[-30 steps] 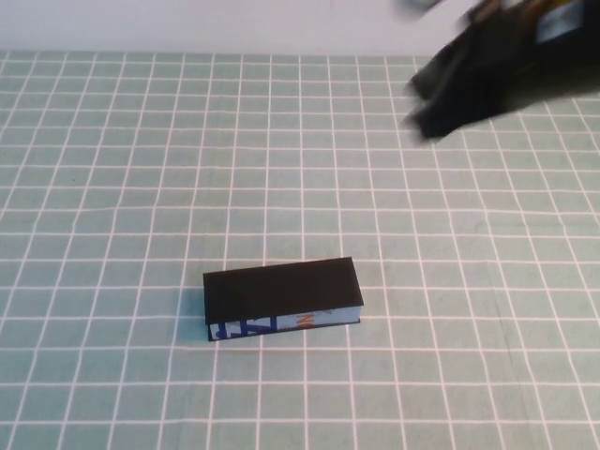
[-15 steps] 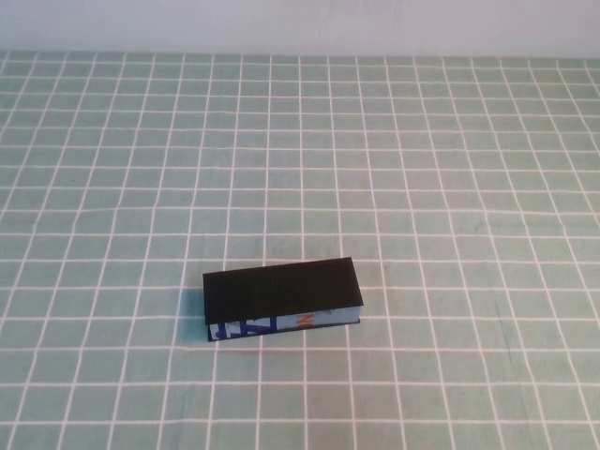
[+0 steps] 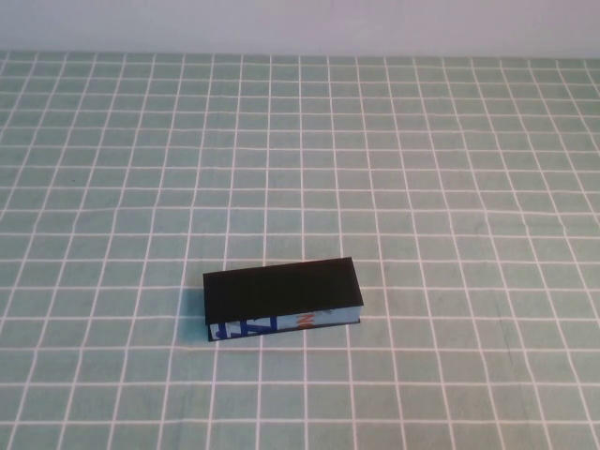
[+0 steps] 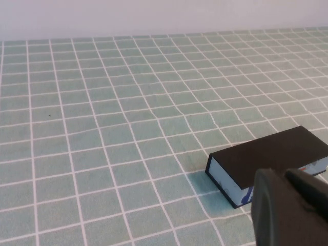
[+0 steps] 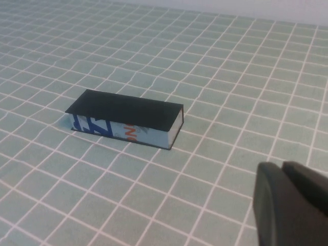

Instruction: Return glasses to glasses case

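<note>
The glasses case [image 3: 281,298] lies closed on the green checked table, black lid on top, blue-and-white front edge with an orange mark facing me. It also shows in the left wrist view [image 4: 269,156] and in the right wrist view [image 5: 125,117]. The glasses are not in view. My left gripper [image 4: 284,175] is shut and empty, well above the table and apart from the case. My right gripper [image 5: 282,166] is shut and empty, off to the case's right. Neither gripper shows in the high view.
The green checked tablecloth [image 3: 422,169] covers the table. A pale wall [image 3: 300,23] runs along the far edge.
One second ago my right arm showed blurred at the high view's upper right. It has since left that view. The case has not moved.
</note>
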`<state>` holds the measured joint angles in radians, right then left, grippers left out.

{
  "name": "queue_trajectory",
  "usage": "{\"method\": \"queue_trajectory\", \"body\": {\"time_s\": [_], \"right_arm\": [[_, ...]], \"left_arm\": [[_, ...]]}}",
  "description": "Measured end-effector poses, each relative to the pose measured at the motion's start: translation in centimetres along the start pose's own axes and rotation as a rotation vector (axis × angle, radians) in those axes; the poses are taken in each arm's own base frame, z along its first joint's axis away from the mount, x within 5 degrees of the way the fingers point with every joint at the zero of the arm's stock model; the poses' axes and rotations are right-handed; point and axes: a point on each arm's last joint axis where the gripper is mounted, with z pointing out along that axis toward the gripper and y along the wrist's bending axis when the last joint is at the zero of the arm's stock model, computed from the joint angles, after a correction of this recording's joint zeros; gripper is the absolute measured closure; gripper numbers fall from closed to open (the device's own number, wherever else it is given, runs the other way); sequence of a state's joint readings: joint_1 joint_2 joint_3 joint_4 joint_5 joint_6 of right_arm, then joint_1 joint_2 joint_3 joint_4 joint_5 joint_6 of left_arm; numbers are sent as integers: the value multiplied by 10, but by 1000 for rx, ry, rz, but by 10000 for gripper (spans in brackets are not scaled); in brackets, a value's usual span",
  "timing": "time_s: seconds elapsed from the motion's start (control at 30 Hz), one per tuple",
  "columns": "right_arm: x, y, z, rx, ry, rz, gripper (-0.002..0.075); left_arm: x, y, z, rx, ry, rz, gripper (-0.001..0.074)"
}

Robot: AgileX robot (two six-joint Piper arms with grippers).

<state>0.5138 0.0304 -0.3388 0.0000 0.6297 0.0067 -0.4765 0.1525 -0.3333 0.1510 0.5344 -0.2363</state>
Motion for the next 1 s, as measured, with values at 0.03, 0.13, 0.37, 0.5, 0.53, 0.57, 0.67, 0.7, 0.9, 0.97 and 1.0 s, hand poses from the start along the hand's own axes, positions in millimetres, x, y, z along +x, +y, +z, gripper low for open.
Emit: {"method": "queue_trajectory", "body": {"time_s": [0.03,0.13,0.37,0.5,0.53,0.57,0.67,0.7,0.9,0.97,1.0], "right_arm": [[1,0,0,-5,6,7,739],[2,1,1,-9,15,13,739],[2,1,1,-11,15,16,739],[2,1,1,-11,15,16,739],[2,1,1,-11,15,16,739],[2,1,1,-11,15,16,739],[2,1,1,-11,15,16,739],[2,1,1,-11,15,16,739],[2,1,1,-11,15,17,739],[2,1,1,-13,15,18,739],[2,1,1,-13,15,18,739]], "left_arm": [[0,0,0,0,0,0,734],[0,0,0,0,0,0,734],[0,0,0,0,0,1,734],[0,0,0,0,0,1,734],[0,0,0,0,0,1,734],[0,0,0,0,0,1,734],[0,0,0,1,0,-1,734],[0,0,0,1,0,-1,734],[1,5,-7,-98,-28,-25,734],[2,8,-8,-160,-35,-26,734],[3,9,-8,-190,-34,-15,734]]}}
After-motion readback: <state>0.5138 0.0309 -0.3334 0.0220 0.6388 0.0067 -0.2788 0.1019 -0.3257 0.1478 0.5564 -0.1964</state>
